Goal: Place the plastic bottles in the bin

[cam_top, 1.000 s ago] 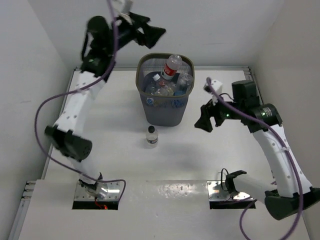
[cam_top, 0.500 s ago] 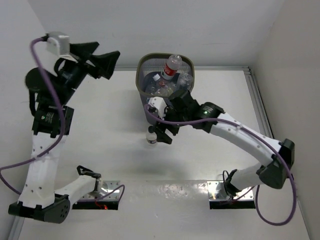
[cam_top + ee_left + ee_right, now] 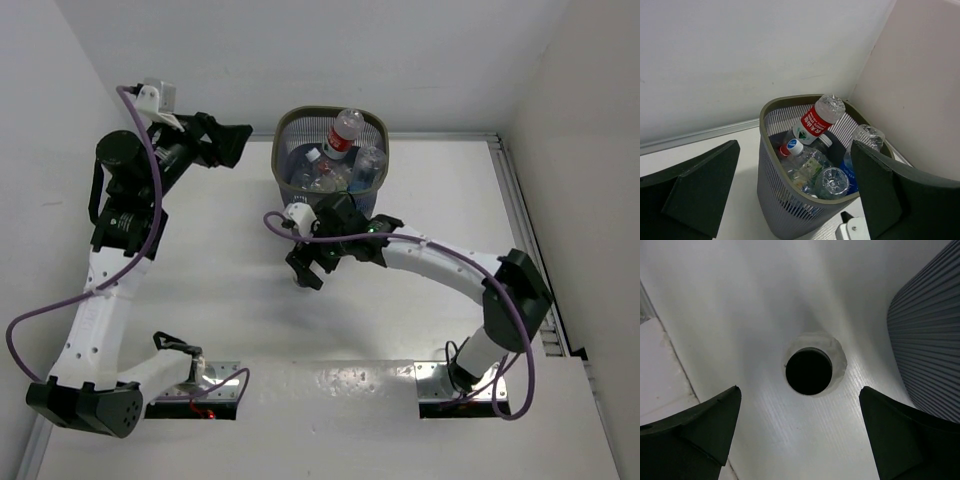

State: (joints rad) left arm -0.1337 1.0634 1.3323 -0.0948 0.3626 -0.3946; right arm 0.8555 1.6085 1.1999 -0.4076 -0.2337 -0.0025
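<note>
The bin point(image 3: 330, 215), dark grey mesh, stands at the table's back middle and holds several plastic bottles point(image 3: 343, 133). The left wrist view looks down into the bin point(image 3: 790, 207): a red-and-white labelled bottle point(image 3: 816, 121), a blue-capped one point(image 3: 795, 147) and clear ones point(image 3: 832, 182). One black-capped bottle point(image 3: 809, 371) stands upright on the table just in front of the bin, seen from straight above. My right gripper point(image 3: 800, 388) hangs open over it with a finger on either side, not touching; from above that gripper point(image 3: 306, 266) hides most of the bottle. My left gripper point(image 3: 238, 146) is open and empty, raised left of the bin.
The bin's ribbed wall point(image 3: 932, 340) is close on the right of the right gripper. White walls enclose the table at the back and on both sides. A raised rail point(image 3: 520, 215) runs along the table's right edge.
The right arm swung from the right side across to the standing bottle before the bin, and its jaws spread wider. The left gripper drew back leftward and lower, away from the bin's rim.
</note>
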